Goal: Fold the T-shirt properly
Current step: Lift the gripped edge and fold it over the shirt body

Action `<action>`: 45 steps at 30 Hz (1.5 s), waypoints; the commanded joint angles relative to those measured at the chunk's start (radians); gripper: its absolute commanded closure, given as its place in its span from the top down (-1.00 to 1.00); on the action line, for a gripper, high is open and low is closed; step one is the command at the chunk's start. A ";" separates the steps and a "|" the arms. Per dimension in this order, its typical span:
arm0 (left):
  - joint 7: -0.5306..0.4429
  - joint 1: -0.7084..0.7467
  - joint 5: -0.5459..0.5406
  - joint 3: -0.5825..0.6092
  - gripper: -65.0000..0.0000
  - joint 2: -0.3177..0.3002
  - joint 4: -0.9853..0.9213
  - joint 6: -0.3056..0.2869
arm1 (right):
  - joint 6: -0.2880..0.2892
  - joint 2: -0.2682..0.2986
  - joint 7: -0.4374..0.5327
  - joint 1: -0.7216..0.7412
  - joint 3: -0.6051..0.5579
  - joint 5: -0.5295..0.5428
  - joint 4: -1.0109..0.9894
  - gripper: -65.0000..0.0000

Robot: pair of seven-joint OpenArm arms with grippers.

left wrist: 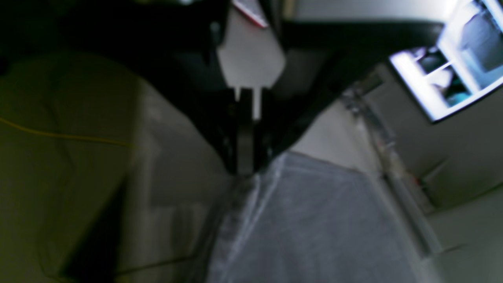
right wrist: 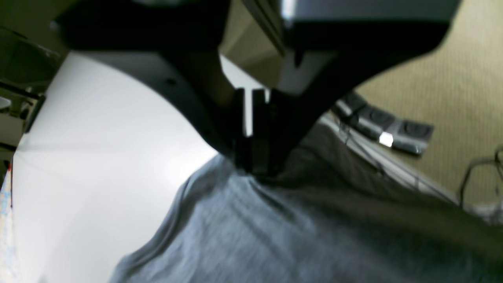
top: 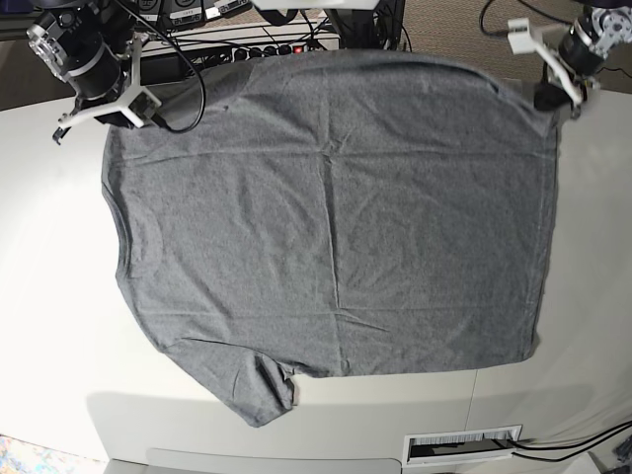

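White table [top: 49, 296] under T-shirt [top: 336, 217]

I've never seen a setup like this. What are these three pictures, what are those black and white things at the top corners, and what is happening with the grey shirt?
This is a robot with two arms. The wide picture looks down from above on a pale table. Held up above it by the far edge is a grey T-shirt, collar toward the picture's left, hem toward its right, one sleeve pointing at the bottom edge.

The things at the top corners are the arm ends, each with a pinching tool. Seen from above, the right tool is on the picture's left, and the left tool is on its right.

The two blurry pictures come from small cameras mounted on the wrists, looking along each tool. In them the left tool and the right tool are each shut on the shirt's far edge.
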 commanded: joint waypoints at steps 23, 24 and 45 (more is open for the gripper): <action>-0.137 -0.508 -0.385 -0.008 -1.00 0.053 -0.257 0.019 | -0.011 -0.066 0.124 0.401 0.008 0.043 -0.174 -1.00; -0.151 -0.516 -0.399 -0.008 -1.00 0.062 -0.270 0.019 | -0.011 -0.066 0.128 0.418 0.008 0.053 -0.191 -1.00; -0.241 -0.634 -0.494 -0.008 -1.00 0.130 -0.375 -0.024 | -0.011 -0.066 0.163 0.833 -0.260 -0.001 -0.601 -1.00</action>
